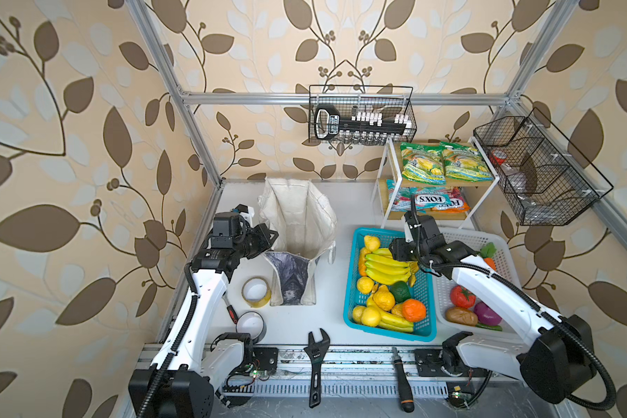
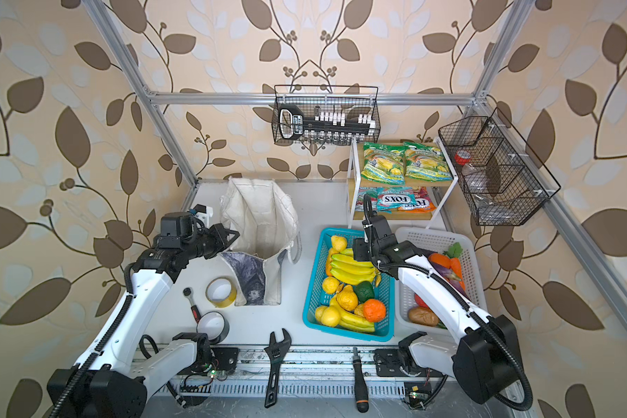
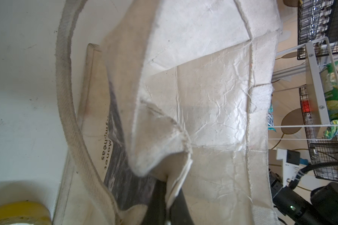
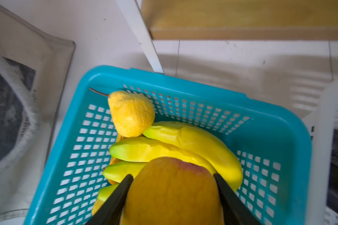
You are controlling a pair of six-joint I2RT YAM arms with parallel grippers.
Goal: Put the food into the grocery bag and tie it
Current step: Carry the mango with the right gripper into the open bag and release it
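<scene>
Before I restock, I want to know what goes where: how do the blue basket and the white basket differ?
The blue basket holds fruit: bananas, lemons, an orange; the white basket holds vegetables: a tomato, a potato. The blue basket sits nearer the bag; the white one lies beyond it. Both are perforated plastic.

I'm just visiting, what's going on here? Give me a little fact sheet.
Left pincer: clamped on the rim of the grocery bag, holding it open
Right pincer: closed on an orange-yellow fruit above the blue basket
Bag contents: no food visible inside
Green snack packets: on the top level of the shelf
</scene>
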